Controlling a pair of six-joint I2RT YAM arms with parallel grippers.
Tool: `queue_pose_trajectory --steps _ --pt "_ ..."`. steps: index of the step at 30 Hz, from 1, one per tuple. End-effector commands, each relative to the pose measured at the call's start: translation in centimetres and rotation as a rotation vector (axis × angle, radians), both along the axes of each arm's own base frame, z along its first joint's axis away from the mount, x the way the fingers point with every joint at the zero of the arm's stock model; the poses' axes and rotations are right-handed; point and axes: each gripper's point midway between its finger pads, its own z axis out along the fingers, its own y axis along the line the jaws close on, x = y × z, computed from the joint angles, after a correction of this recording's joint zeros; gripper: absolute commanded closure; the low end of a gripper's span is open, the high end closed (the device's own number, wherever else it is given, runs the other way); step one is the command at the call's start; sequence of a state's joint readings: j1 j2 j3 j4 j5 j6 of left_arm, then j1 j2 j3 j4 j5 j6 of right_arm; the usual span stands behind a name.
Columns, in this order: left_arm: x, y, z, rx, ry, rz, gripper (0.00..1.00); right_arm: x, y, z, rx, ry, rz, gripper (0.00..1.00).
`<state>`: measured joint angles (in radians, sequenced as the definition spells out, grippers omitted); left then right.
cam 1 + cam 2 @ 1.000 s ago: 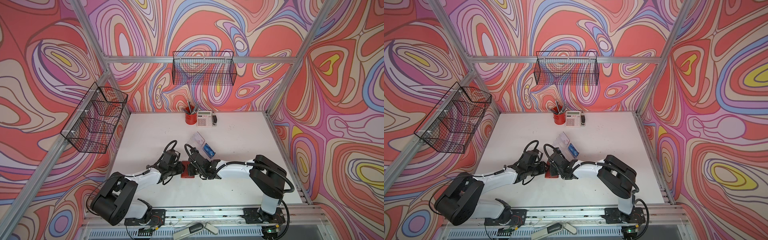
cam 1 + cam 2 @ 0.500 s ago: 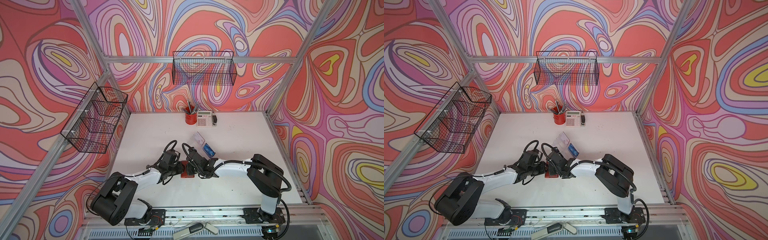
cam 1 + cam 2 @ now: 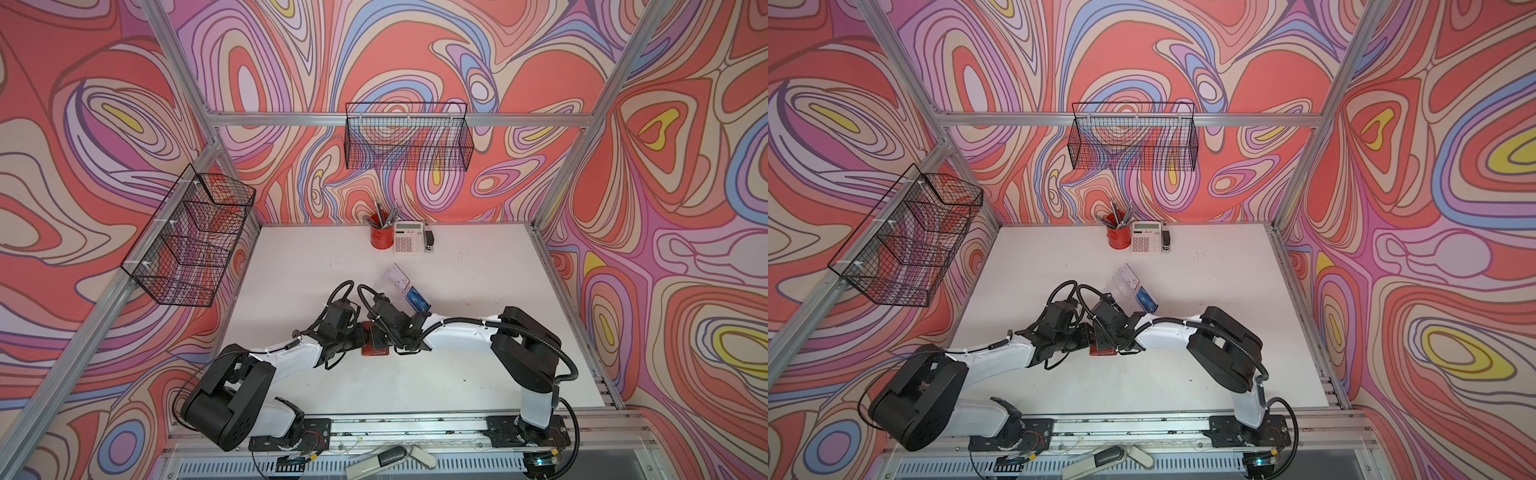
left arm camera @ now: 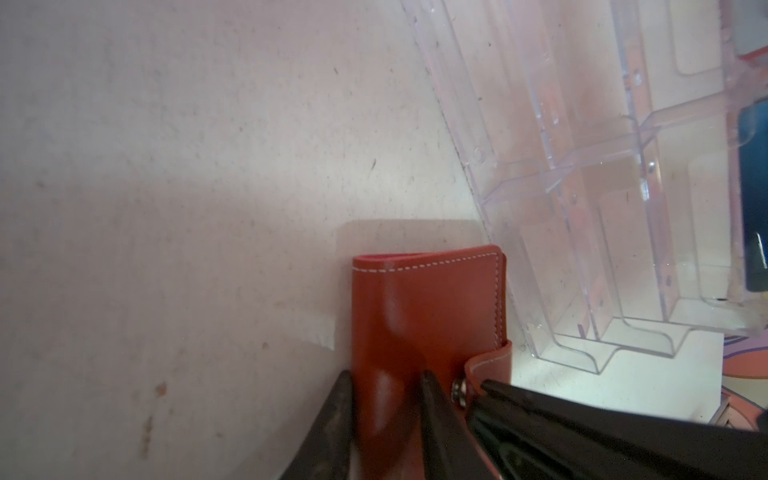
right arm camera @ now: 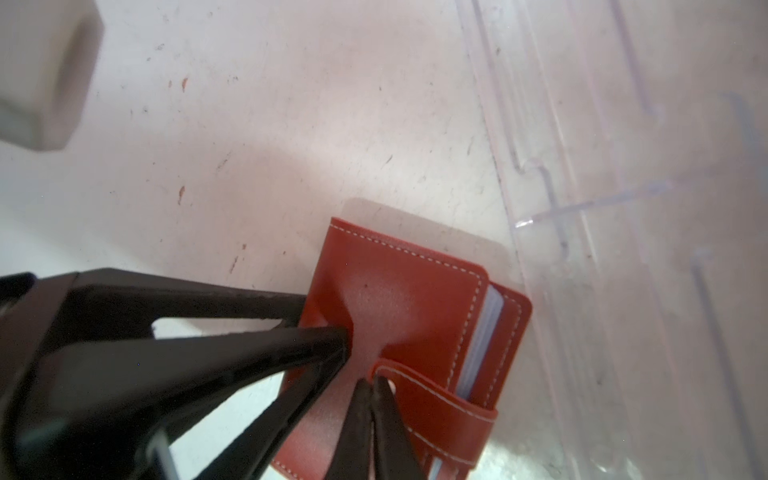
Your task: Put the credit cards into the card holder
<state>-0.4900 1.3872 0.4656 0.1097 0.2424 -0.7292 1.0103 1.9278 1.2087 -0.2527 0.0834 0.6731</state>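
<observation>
One of the credit cards, blue with white lettering, stands in the clear card holder, at the end nearer the right arm. The holder's other compartments look see-through in the left wrist view. A stack of thin pale card edges shows between the covers of a red wallet; their faces are hidden.

The wallet lies flat on the white bench, just beside the holder's edge. Contact between the two cannot be confirmed. Its strap wraps around the open side, and its free end is lifted off the cover. A metal snap stud is exposed beneath it.

The left hand grips the wallet, with one finger on either side of the cover's folded end. The right hand is closed, its tips pinched together on the free end of the strap. In both top views the two hands meet over the wallet at mid-bench, largely covering it.

At the bench's far edge stand a red pen cup and, just beside it, a white calculator. Two black wire baskets hang on the patterned walls, one at the back and one on the left.
</observation>
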Motion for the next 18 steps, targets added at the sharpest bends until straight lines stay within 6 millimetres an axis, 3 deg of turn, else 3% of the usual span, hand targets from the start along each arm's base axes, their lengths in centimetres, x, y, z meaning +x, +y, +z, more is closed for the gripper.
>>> queue_pose_trajectory --steps 1,18 --pt "-2.3 1.1 -2.6 0.050 0.101 -0.004 0.70 -1.5 -3.6 -4.7 -0.200 0.078 -0.003 1.00" --pt "-2.5 1.3 -2.9 0.049 0.100 0.005 0.70 -2.7 -5.0 -8.1 -0.339 0.164 0.041 1.00"
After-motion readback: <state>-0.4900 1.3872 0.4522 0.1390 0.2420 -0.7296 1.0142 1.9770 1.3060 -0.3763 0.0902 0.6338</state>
